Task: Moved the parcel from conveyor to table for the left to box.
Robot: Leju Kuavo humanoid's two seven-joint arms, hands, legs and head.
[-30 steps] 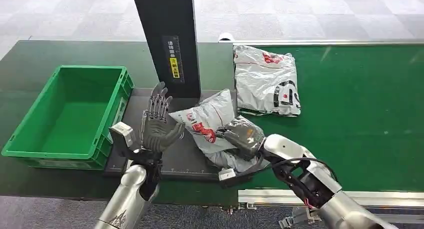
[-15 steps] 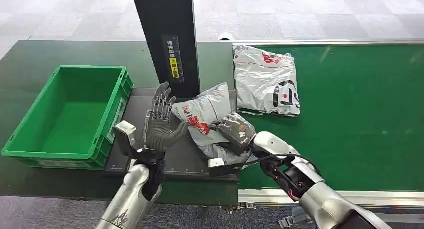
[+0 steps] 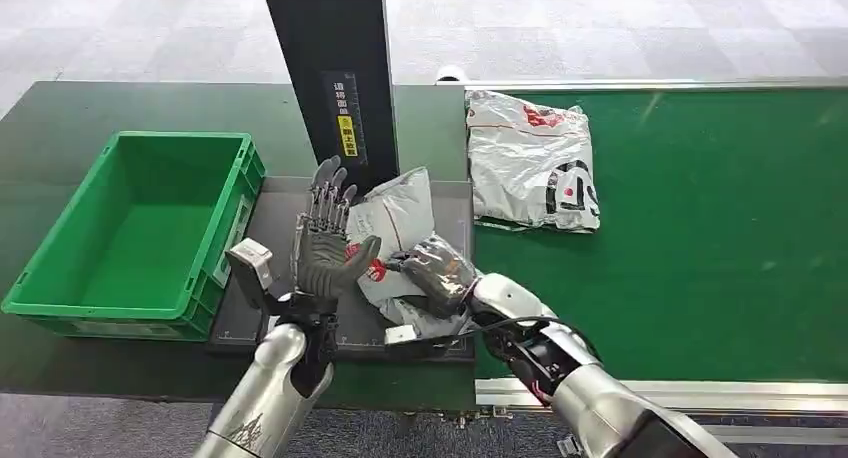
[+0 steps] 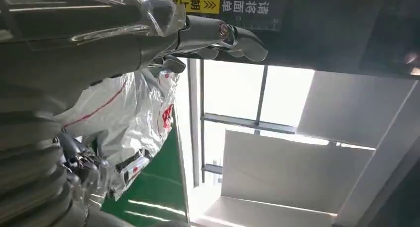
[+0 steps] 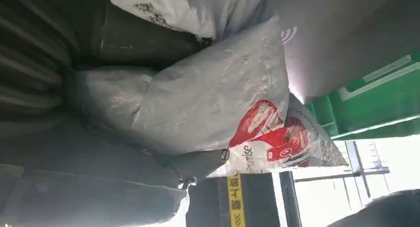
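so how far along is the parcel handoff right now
Done: the grey parcel is off the green conveyor and over the dark table. In hand: the right hand grips it, with the left hand open beside it. Left: handover and drop into the green box. A second parcel waits on the conveyor.

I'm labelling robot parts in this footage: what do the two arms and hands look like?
Both arms are silver metal tubes. The left hand has dark grey segmented fingers, a thick grey thumb and a pale grey block at the wrist. The right hand is dark under a shiny clear wrap; black cables loop along the right arm, with a small white box at the wrist.
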